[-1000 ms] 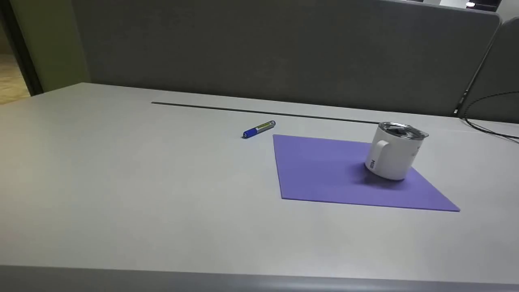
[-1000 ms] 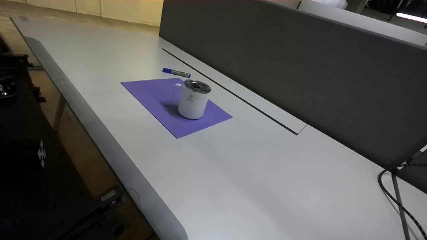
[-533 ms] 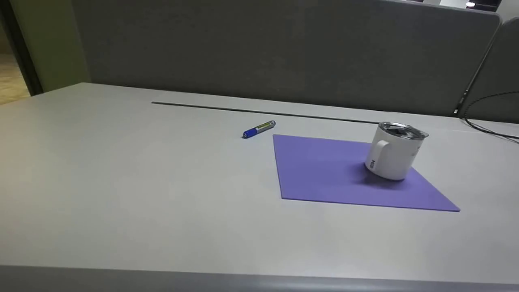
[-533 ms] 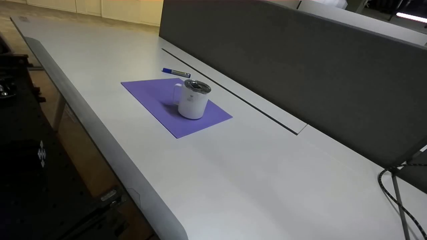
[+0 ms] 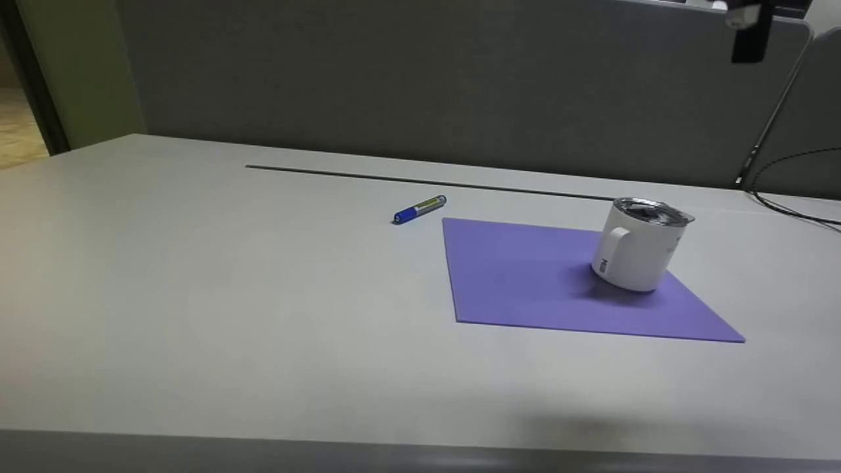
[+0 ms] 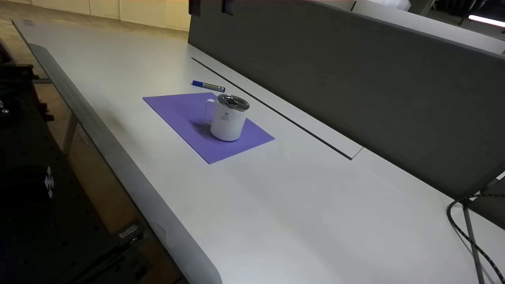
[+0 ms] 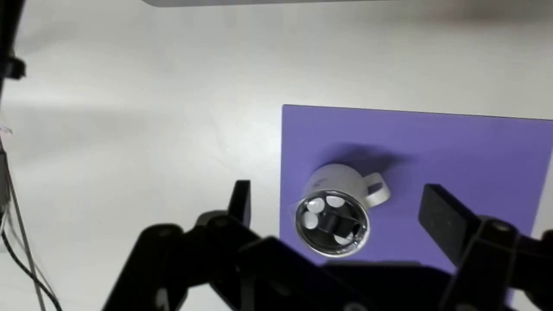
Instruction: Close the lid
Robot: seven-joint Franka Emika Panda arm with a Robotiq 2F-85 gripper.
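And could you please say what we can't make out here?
The gripper: mostly cut off by the top edge, both exterior views.
Purple mat: lower part mostly hidden behind the gripper, wrist view.
Pen label: too small to read, both exterior views.
Whether the lid is fully shut: too blurred, wrist view.

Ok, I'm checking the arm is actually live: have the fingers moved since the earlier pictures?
Yes: in an exterior view the fingers have come into frame from the top edge, in front of the grey divider, where none showed earlier.
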